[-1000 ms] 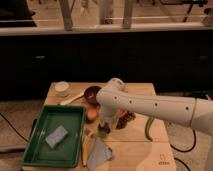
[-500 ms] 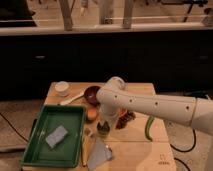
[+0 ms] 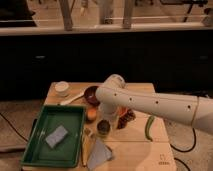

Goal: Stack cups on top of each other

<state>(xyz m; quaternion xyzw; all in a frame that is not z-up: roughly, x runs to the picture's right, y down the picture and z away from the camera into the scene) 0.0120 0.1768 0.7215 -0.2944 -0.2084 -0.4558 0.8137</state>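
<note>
Very little has changed over the last second: the arm (image 3: 150, 102) reaches in from the right edge of the frame along the same line as before, and its wrist stays bent down over the middle of the table (image 3: 135, 150). The gripper (image 3: 103, 120) still hangs above the dark cup (image 3: 103, 129), well clear of its rim. It is open and only hovering, not clamped on the cup. The dark cup has not shifted either.

For the task, I judge this to be the gripper opening and rising, not a carry. No cup sits on another yet, so the stacking is at an early stage.

The dark cup is small, round and olive-brown. It stands upright just below the centre of the frame, right of the green tray (image 3: 55, 108). The pale cup (image 3: 62, 88) is also small and upright, and stands in the upper left corner of the table, well apart from the dark one and left of the maroon bowl (image 3: 91, 93). One cup must travel that gap before they can stack.
</note>
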